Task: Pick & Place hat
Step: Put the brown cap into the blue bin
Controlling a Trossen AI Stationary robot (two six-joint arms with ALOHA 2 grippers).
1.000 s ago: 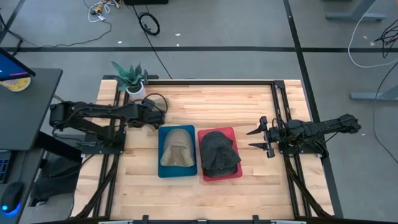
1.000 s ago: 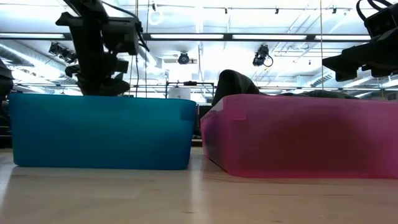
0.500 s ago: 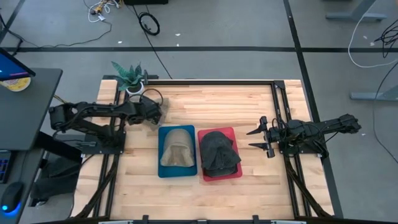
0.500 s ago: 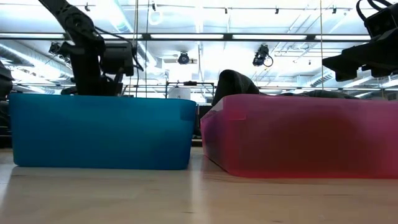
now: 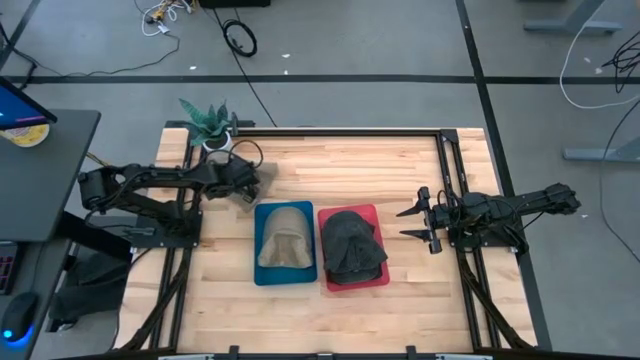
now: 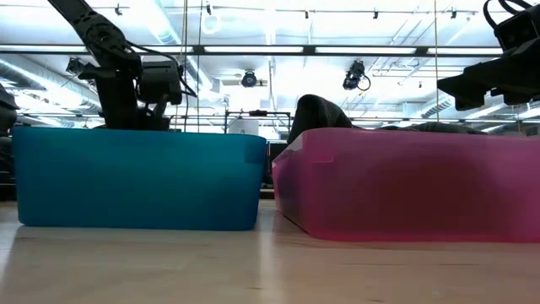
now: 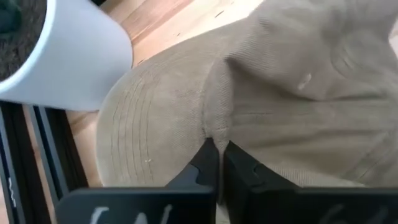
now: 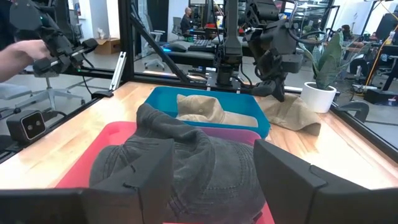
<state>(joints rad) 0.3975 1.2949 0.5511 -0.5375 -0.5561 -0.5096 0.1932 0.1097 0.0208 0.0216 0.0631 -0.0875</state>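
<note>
While the right pincer (image 5: 418, 222) waits spread, the left pincer (image 7: 217, 163) pinches a rumpled tan hat (image 7: 261, 106) beside the white pot (image 7: 56, 62).

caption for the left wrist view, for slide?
Left tool pinched shut on a tan corduroy cap beside a white plant pot.

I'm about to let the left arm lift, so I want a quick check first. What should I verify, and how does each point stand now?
1. Left pincer shut on the tan hat: ok, a fold is pinched between its fingers.
2. Hat clear of the white pot: cannot tell, the brim lies right beside it.
3. Blue bin free to receive: not ok, a tan hat already lies in it.
4. Red bin free: not ok, a dark hat fills it.
5. Right pincer out of the way: ok, open beside the red bin.
</note>
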